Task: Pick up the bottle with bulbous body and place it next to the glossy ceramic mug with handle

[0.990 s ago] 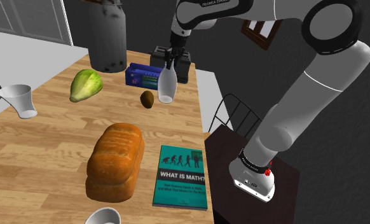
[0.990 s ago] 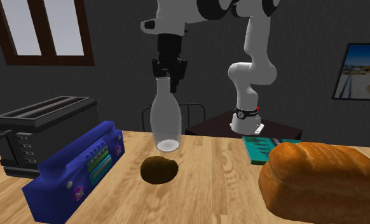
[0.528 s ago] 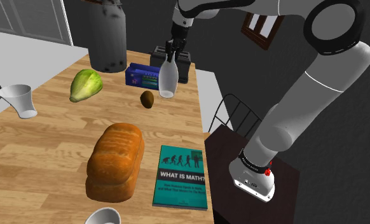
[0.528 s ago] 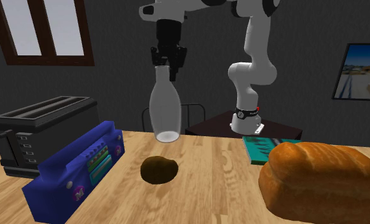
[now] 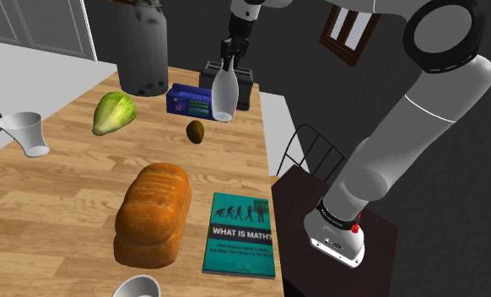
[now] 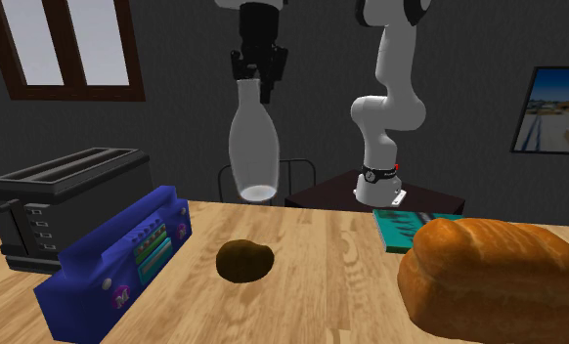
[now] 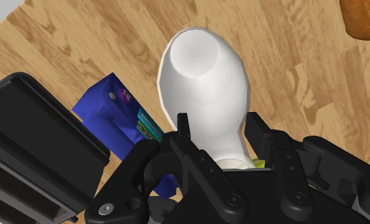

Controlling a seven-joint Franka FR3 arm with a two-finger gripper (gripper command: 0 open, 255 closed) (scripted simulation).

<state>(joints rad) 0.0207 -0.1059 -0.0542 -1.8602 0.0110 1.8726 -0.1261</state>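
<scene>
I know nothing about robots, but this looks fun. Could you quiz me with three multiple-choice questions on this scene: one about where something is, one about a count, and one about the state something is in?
1. In the shoulder view, what lies just left of the teal paperback book?
A) a black toaster
B) a brown bread loaf
C) a green leafy vegetable

2. How many white cups are on the wooden table in the shoulder view?
A) one
B) two
C) four

3. The white bulbous bottle is:
A) standing on the table
B) lying on its side
C) held up off the table

Answers:
1 B: the loaf lies alongside the book.
2 B: one cup is at the table's left edge and one at the picture's bottom edge.
3 C: the gripper has its black fingers clasped on the bottle's neck, and the base hangs clear of the wood.
</scene>
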